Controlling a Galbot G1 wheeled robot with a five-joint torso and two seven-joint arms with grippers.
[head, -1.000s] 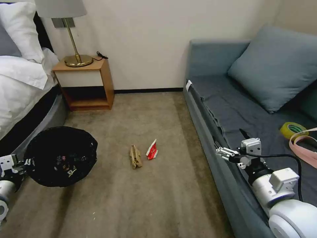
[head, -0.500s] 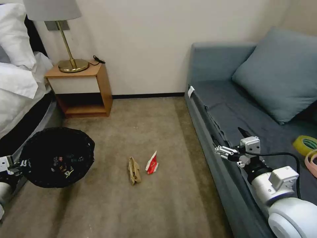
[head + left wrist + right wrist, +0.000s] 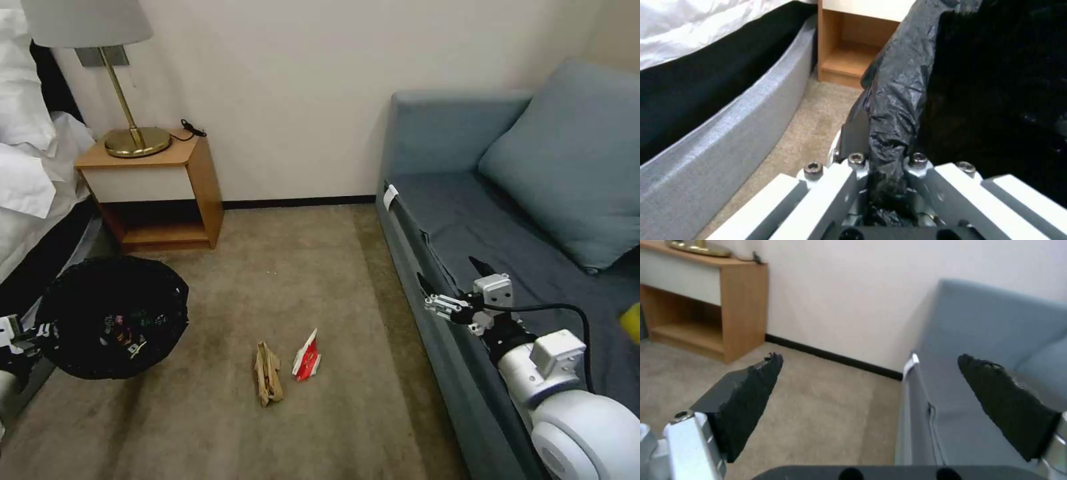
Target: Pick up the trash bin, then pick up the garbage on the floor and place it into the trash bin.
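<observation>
Black-bagged round trash bin hangs at near left above beige carpet, left gripper clamped on its crinkled plastic rim. Crumpled brown paper and red-and-white packet lie side by side on carpet, centre. Right gripper, jaws spread wide and empty, hovers over grey-blue sofa's near edge.

A wooden nightstand stands against the wall, bearing a brass lamp. A bed with white linen lies beside it. A blue sofa with one cushion stands opposite. Beige carpet covers the floor.
</observation>
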